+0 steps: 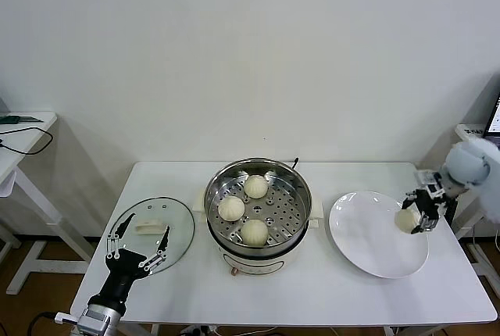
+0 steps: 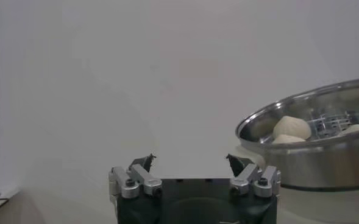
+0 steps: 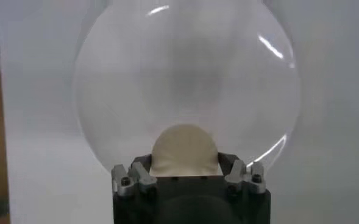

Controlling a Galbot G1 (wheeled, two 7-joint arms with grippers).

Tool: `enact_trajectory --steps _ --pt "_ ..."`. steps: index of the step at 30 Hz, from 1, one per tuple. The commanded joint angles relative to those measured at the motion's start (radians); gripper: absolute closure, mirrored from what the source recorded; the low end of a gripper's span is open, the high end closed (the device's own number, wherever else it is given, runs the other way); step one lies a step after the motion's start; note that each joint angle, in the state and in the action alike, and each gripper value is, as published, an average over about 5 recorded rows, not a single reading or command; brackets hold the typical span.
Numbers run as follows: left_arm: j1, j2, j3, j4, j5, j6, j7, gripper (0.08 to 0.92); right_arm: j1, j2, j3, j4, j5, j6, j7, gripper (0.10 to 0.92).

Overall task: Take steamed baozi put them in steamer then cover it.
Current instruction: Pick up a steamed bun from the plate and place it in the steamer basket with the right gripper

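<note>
A plain white wall backs a white table (image 1: 312,289), and everything sits on that tabletop. In the middle stands the steamer (image 1: 258,205), a shiny steel pot with a perforated tray inside. Three steamed baozi lie on that tray: one at twelve o'clock (image 1: 255,186), one at nine o'clock (image 1: 231,208) and one at six o'clock (image 1: 254,232).

At the steamer's nine o'clock the cover (image 1: 153,233) lies flat on the table, clear glass with a white handle, just beside the pot. The left gripper (image 1: 139,240) hangs over the cover's near edge with its fingers spread wide and nothing between them; from its own wrist camera the left gripper (image 2: 191,163) looks level at the white wall, with the steamer (image 2: 313,152) only at the right edge.

At the steamer's three o'clock sits a flat white plate (image 1: 367,234). Over the plate's three o'clock rim the right gripper (image 1: 414,217) has its fingers closed against the sides of the fourth bun (image 1: 406,219). The right wrist camera shows that bun (image 3: 184,151) wedged between the two fingers, with the plate (image 3: 185,79) beyond it.
</note>
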Motion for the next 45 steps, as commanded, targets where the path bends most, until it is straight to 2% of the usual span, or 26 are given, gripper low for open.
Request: enact_trajectory --steps 1,11,16,22,31,45 --pt "-0.002 0.002 0.002 -0.003 0.0 -0.001 0.001 0.177 0.601 -0.066 -0.574 0.251 0.342 -0.131 0.011 0.304" --pt "-0.015 0.009 -0.012 0.008 -0.011 -0.01 0.012 0.177 0.954 0.122 -0.851 0.382 0.629 -0.281 0.071 0.298" --pt "-0.028 0.009 -0.016 0.014 -0.02 -0.013 0.017 0.177 0.989 0.24 -0.879 0.409 0.76 -0.363 0.137 0.298" --pt "-0.039 0.011 -0.025 0.016 -0.03 -0.012 0.02 0.177 0.943 0.392 -0.841 0.383 0.827 -0.418 0.202 0.303" --pt "-0.049 0.009 -0.059 0.022 -0.051 -0.009 0.028 0.177 0.809 0.562 -0.792 0.315 0.807 -0.46 0.239 0.298" --pt "-0.063 0.012 -0.079 0.041 -0.064 -0.004 0.034 0.177 0.609 0.633 -0.727 0.198 0.665 -0.461 0.232 0.298"
